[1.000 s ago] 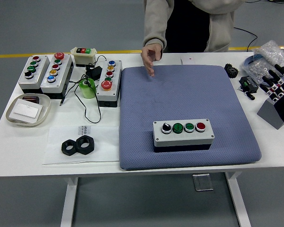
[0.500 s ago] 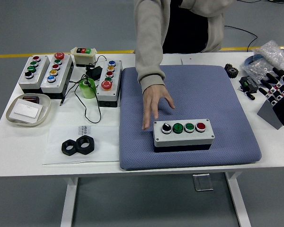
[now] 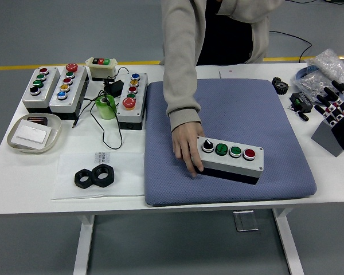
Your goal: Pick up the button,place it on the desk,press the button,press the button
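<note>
A grey button box point(image 3: 230, 157) with four controls in a row, a black knob, two green buttons and a red one, lies on a blue-grey padded mat point(image 3: 229, 109), toward the mat's near edge and slightly right of centre. It sits skewed, its left end angled away from the near edge. A person's hand point(image 3: 185, 148) rests against that left end, fingers touching the box and the mat.

The box looks like rigid plastic, probably moderately heavy, with smooth sides that could slip. Its long front and back walls seem the best grip, clear of the buttons on top. The soft mat would likely give under a press.

The robot's right hand point(image 3: 339, 112), black with white bands on the fingers, hangs at the table's right edge, fingers spread loosely and holding nothing. The left hand is out of view.

On the white table point(image 3: 23, 177), left of the mat, two black nuts point(image 3: 95, 176) lie near the front edge, a shallow tray point(image 3: 34, 133) behind them, and more button boxes point(image 3: 63, 86) toward the far left corner. The floor beyond is grey, with a yellow line.
</note>
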